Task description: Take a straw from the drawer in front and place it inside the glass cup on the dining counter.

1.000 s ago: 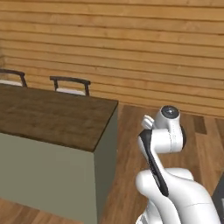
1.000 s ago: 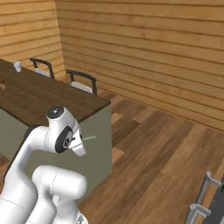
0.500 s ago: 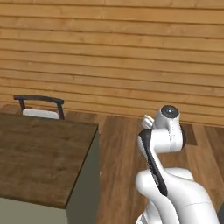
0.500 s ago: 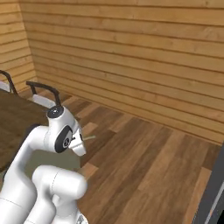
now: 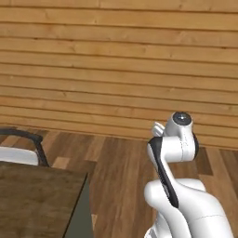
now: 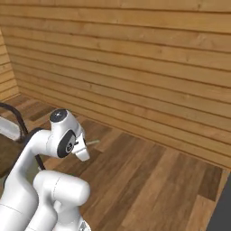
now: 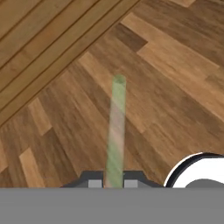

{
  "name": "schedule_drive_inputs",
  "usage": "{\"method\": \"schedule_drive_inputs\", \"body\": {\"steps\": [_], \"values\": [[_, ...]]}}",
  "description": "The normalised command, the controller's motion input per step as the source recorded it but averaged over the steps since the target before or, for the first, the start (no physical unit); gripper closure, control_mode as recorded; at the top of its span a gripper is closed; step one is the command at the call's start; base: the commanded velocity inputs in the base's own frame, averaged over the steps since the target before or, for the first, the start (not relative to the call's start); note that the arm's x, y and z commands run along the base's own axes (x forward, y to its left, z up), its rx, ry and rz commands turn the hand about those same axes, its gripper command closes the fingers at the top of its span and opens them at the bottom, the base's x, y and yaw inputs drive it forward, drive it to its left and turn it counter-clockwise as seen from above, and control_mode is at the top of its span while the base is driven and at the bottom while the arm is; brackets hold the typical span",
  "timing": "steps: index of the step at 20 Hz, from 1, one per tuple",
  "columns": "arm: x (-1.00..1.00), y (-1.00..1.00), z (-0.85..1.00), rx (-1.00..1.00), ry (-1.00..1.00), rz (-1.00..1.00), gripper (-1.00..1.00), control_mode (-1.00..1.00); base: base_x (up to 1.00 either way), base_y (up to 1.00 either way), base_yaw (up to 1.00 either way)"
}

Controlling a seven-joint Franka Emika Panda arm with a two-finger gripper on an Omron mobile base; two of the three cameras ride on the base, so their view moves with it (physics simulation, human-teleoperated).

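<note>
Gripper (image 7: 114, 183) clamped on the thin, straight, pale-green straw (image 7: 116, 131). Below: matte wood-plank floor (image 7: 166, 78). Dark wood-grain dining counter (image 5: 32, 200) at lower left.

Flat, even rendered light, faint shadows, no glare, slightly soft.

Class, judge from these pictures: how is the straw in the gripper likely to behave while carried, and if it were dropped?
The straw probably stays stiff: it juts straight from the shut gripper without drooping. It looks very thin, so likely light, and a hard pinch might crush it. Being round, it would probably roll on the wood floor.
</note>
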Motion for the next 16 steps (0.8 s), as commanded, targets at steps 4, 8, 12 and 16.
{"method": "schedule_drive_inputs", "body": {"steps": [4, 8, 12, 16], "values": [[0.00, 0.00, 0.00, 0.00, 0.00, 0.00, 1.00, 1.00, 1.00, -0.06, 0.03], [0.00, 0.00, 0.00, 0.00, 0.00, 0.00, 1.00, 1.00, 1.00, -0.05, 0.18], [0.00, 0.00, 0.00, 0.00, 0.00, 0.00, 1.00, 1.00, 1.00, 0.00, 0.29], [0.00, 0.00, 0.00, 0.00, 0.00, 0.00, 1.00, 1.00, 1.00, 0.03, 0.34]]}}
